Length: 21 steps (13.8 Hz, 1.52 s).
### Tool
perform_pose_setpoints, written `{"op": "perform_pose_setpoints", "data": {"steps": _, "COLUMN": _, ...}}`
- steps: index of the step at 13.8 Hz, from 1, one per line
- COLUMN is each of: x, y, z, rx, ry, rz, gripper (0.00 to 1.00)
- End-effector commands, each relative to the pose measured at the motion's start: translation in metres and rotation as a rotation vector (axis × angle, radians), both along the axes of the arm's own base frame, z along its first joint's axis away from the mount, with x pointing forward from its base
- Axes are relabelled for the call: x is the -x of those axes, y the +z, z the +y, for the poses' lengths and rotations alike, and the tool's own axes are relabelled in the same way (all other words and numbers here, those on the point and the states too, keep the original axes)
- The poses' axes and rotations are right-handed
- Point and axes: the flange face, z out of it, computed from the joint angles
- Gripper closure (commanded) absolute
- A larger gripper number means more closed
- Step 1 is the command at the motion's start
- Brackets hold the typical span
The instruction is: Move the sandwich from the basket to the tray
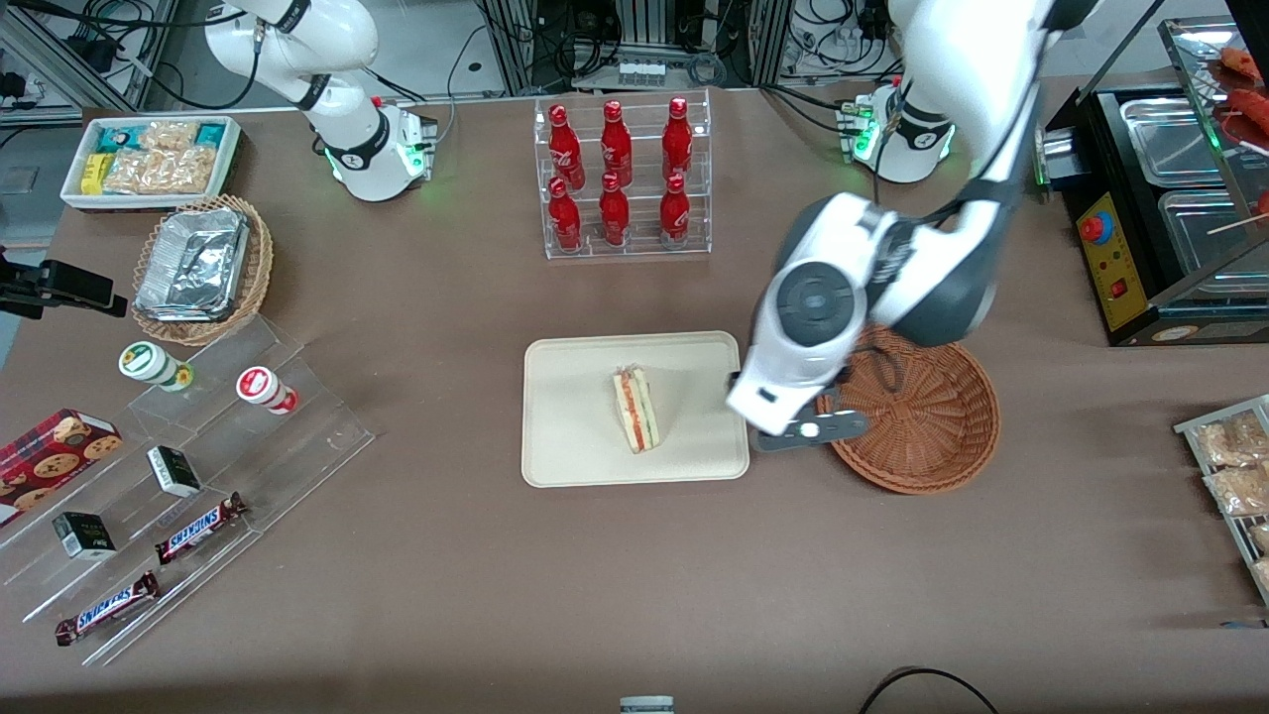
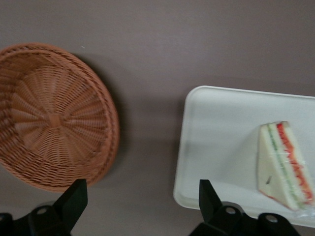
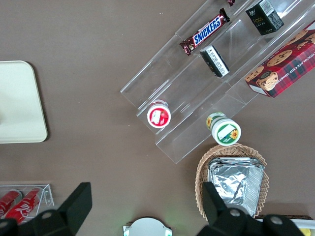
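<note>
So the sandwich (image 1: 635, 409) is lying on the tray (image 1: 575, 456), roughly in the middle of it, filling stripes facing up and nothing touching it. The basket (image 1: 942, 436) is sitting just beside the tray, toward the working arm's end of the desk (image 1: 634, 595), and no food is showing in it, just bare wicker.

The pincer (image 2: 142, 194) is hanging above the strip of desk between the basket and the tray edge. In the wrist view its two black fingers (image 2: 74, 196) are standing spread wide with nothing between them, one over by the basket rim and the other over the tray's corner. From the front the arm's white and grey body is covering part of the basket.

Other stuff around: a clear rack of red bottles (image 1: 620, 178) standing farther from the front camera than the tray, and a lighter wicker basket with a foil container (image 1: 198, 268) sitting toward the parked arm's end
</note>
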Motion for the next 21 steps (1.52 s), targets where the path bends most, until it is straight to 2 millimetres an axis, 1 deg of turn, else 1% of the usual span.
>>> {"op": "perform_pose_setpoints", "data": {"steps": 1, "x": 0.02, "y": 0.015, "z": 0.052, "rx": 0.025, "ry": -0.042, "rz": -0.011, "gripper": 0.0}}
{"op": "perform_pose_setpoints", "data": {"steps": 3, "x": 0.023, "y": 0.031, "z": 0.082, "rx": 0.046, "ry": -0.083, "rz": -0.011, "gripper": 0.0}}
{"op": "perform_pose_setpoints", "data": {"steps": 4, "x": 0.024, "y": 0.042, "z": 0.103, "rx": 0.071, "ry": -0.104, "rz": -0.008, "gripper": 0.0}}
{"op": "perform_pose_setpoints", "data": {"steps": 6, "x": 0.03, "y": 0.066, "z": 0.156, "rx": 0.092, "ry": -0.17, "rz": -0.001, "gripper": 0.0}}
{"op": "perform_pose_setpoints", "data": {"steps": 8, "x": 0.033, "y": 0.091, "z": 0.205, "rx": 0.112, "ry": -0.233, "rz": 0.037, "gripper": 0.0}}
{"op": "perform_pose_setpoints", "data": {"steps": 10, "x": 0.038, "y": 0.114, "z": 0.241, "rx": 0.131, "ry": -0.336, "rz": 0.056, "gripper": 0.0}}
{"op": "perform_pose_setpoints", "data": {"steps": 11, "x": 0.041, "y": 0.125, "z": 0.256, "rx": 0.137, "ry": -0.369, "rz": 0.053, "gripper": 0.0}}
{"op": "perform_pose_setpoints", "data": {"steps": 13, "x": 0.043, "y": 0.147, "z": 0.284, "rx": 0.135, "ry": -0.347, "rz": 0.024, "gripper": 0.0}}
{"op": "perform_pose_setpoints", "data": {"steps": 14, "x": 0.044, "y": 0.163, "z": 0.295, "rx": 0.127, "ry": -0.341, "rz": 0.008, "gripper": 0.0}}
{"op": "perform_pose_setpoints", "data": {"steps": 16, "x": 0.046, "y": 0.195, "z": 0.302, "rx": 0.112, "ry": -0.356, "rz": -0.008, "gripper": 0.0}}
{"op": "perform_pose_setpoints", "data": {"steps": 17, "x": 0.047, "y": 0.206, "z": 0.306, "rx": 0.099, "ry": -0.351, "rz": -0.017, "gripper": 0.0}}
{"op": "perform_pose_setpoints", "data": {"steps": 19, "x": 0.05, "y": 0.211, "z": 0.309, "rx": 0.097, "ry": -0.33, "rz": -0.02, "gripper": 0.0}}
{"op": "perform_pose_setpoints", "data": {"steps": 21, "x": 0.05, "y": 0.208, "z": 0.308, "rx": 0.095, "ry": -0.302, "rz": -0.017, "gripper": 0.0}}
